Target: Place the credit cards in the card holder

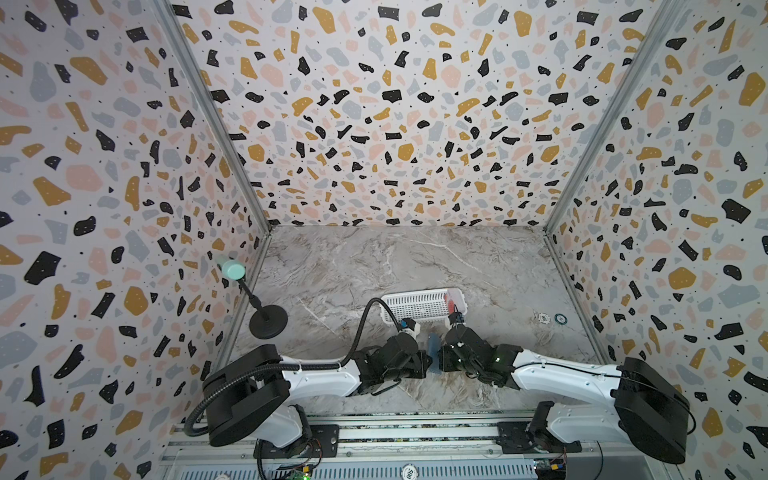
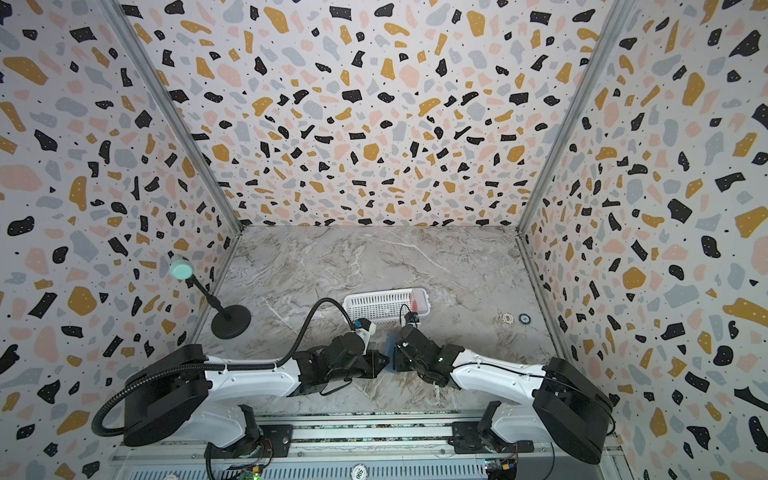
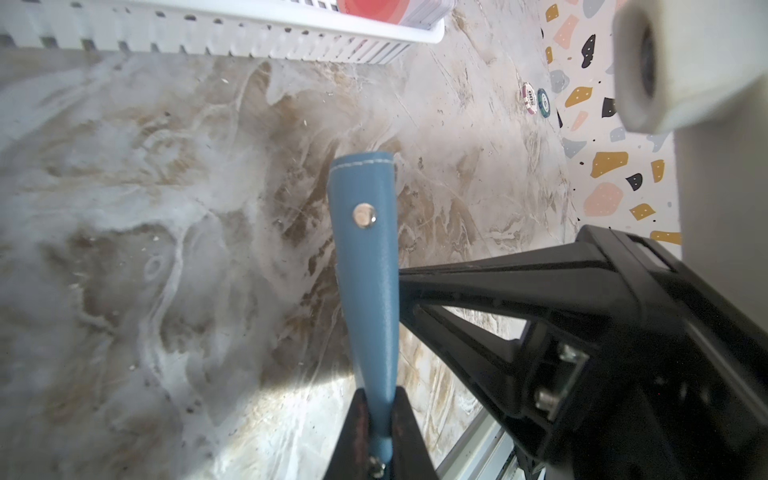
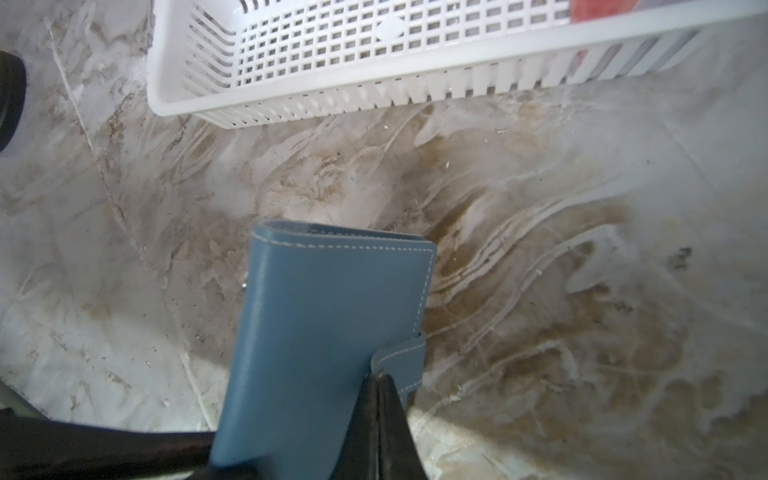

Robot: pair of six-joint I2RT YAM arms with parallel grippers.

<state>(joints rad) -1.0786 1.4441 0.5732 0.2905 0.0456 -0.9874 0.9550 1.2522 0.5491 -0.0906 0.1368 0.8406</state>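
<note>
**A:** Card holder [image 4: 324,332] status?

**B:** Off the worktop [image 4: 540,249], upright between the two claws. Left claw [image 3: 376,432] is clamped on one end, probably as the anchor.

**A:** Right claw [image 4: 379,399]?

**B:** Jaws together, pinching the snap tab [image 4: 401,359]. The stud [image 3: 364,216] is bare, so the tab is unsnapped. Looks like setup to peel the cover open.

**A:** Cards?

**B:** Credit cards [image 3: 390,10] sit in the white basket [image 4: 291,95], just beyond both claw tips. The holder is closed and its pockets are hidden, so it has to open first.

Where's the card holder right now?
In both top views the card holder is mid-table, gripped between the left hand and right hand, just this side of the white basket.
</note>
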